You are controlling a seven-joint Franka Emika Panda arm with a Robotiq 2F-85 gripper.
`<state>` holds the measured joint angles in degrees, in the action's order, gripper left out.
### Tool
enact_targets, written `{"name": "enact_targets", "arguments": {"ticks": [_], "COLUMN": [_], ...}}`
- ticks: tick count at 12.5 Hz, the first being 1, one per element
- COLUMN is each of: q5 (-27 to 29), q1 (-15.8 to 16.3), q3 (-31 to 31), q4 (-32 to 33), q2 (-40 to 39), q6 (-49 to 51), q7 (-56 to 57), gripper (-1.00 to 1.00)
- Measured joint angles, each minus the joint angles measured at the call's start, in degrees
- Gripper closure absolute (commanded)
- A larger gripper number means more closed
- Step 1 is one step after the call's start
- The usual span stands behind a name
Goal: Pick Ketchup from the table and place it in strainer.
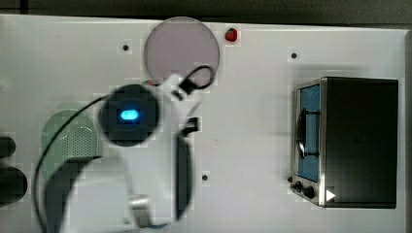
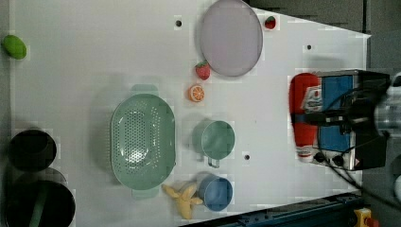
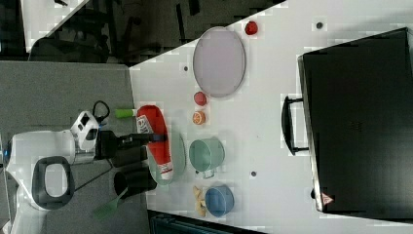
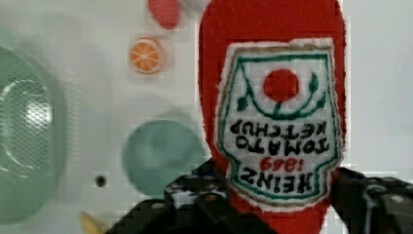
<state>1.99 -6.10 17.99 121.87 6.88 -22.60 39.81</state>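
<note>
The gripper (image 4: 272, 204) holds the ketchup (image 4: 272, 97) clamped across its labelled middle, lifted clear of the table (image 2: 94, 47). It looks like a soft, light plush bottle: squashy, unlikely to slip, best held mid-body as now. The strainer (image 2: 142, 142) lies open and empty; just beside it on the left view's right sit a green cup (image 2: 217, 139), blue cup (image 2: 215, 193), banana (image 2: 182, 197), and orange slice (image 2: 196, 93).

two strawberries (image 2: 203, 70), two cups (image 2: 217, 139)
</note>
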Motion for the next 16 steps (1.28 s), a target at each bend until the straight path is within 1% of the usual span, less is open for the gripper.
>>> {"name": "enact_targets", "arguments": {"ticks": [3,4,6,7,10,13,16], "q5": [0.11,0.11,0.09,0.04,0.04,0.09,0.07], "q1": [1.85,1.98,3.49,3.74,6.41,7.27,8.38], "q3": [7.62,10.69,15.22,17.63,20.56,21.96,21.65], "q4": [-0.67,-0.67,-1.01,-1.23,-1.12,-1.23,-1.23], "q2": [-2.39,-3.53,-7.32,-9.68,-16.35,-21.66,-27.76], "q6": [-0.55,-2.01,-7.86,-10.71,-17.65,-22.16,-28.54], "q7": [-10.77,-13.86,-17.93,-19.22,-24.31,-30.42,-35.03], "gripper": [-0.18,-0.18,-0.18,-0.18,-0.18,-0.18,-0.18]}}
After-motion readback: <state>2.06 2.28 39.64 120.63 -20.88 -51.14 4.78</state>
